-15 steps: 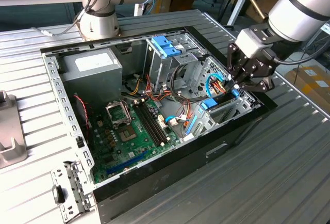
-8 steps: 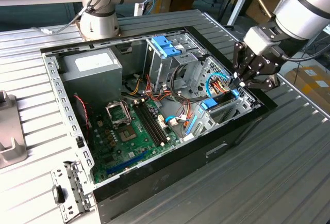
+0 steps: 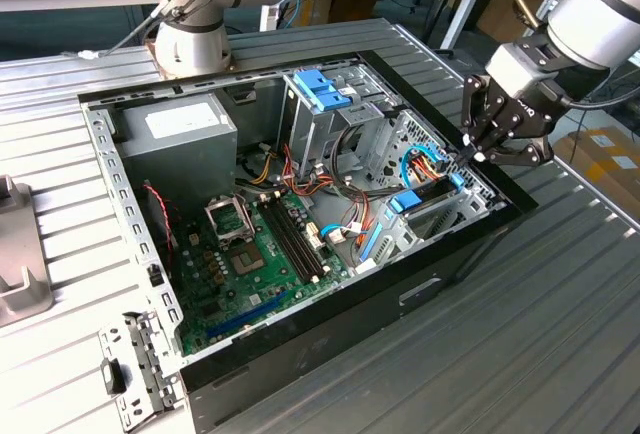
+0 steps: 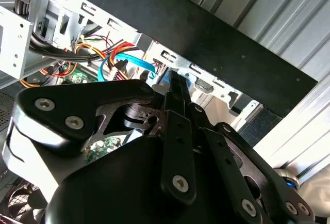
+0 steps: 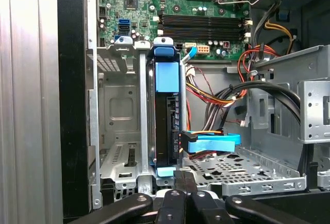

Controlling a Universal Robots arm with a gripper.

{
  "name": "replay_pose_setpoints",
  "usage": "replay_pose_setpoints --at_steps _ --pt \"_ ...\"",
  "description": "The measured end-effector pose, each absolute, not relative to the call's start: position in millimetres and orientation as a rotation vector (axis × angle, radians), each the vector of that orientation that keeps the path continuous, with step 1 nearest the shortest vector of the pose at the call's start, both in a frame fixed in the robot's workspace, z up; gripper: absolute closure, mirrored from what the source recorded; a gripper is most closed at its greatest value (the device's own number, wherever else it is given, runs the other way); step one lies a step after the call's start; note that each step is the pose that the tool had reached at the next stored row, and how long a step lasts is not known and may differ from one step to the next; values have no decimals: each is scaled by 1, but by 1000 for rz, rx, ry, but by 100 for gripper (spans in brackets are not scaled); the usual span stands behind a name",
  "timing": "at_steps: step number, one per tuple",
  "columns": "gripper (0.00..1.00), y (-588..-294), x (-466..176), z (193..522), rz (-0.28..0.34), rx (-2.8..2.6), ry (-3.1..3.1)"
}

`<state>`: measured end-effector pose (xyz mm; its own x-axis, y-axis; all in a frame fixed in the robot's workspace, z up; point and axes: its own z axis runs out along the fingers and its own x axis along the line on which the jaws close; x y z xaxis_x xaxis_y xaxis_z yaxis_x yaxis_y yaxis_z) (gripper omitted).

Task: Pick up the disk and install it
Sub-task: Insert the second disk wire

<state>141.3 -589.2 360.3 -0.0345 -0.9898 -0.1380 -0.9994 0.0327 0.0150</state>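
Observation:
The disk (image 5: 166, 121) stands on edge in a slot of the metal drive cage (image 5: 118, 110), dark along its side, with a blue bracket (image 5: 167, 77) on its edge. In the exterior view the disk (image 3: 430, 194) lies in the cage at the right end of the open computer case (image 3: 300, 354). My gripper (image 3: 471, 152) hangs just above the case's right rim, over the disk's outer end. Its fingers (image 4: 175, 84) are shut together with nothing between them. In the first wrist view the gripper (image 5: 181, 182) sits close to the disk's pale blue end tab (image 5: 167, 171); whether they touch, I cannot tell.
The case holds a green motherboard (image 3: 250, 254), a grey power-supply box (image 3: 185, 129), a blue ribbed latch (image 3: 320, 89) and bundles of coloured cables (image 5: 216, 97). A second arm's base (image 3: 195, 39) stands behind the case. A loose metal bracket (image 3: 135, 374) lies at the front left.

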Motion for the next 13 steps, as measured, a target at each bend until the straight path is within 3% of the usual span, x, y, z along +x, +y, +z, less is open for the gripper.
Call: replay_pose_setpoints --at_steps 4,13 --pt "64 -589 141 360 163 -2119 2191" --pt "64 -589 132 371 165 -2118 2190"
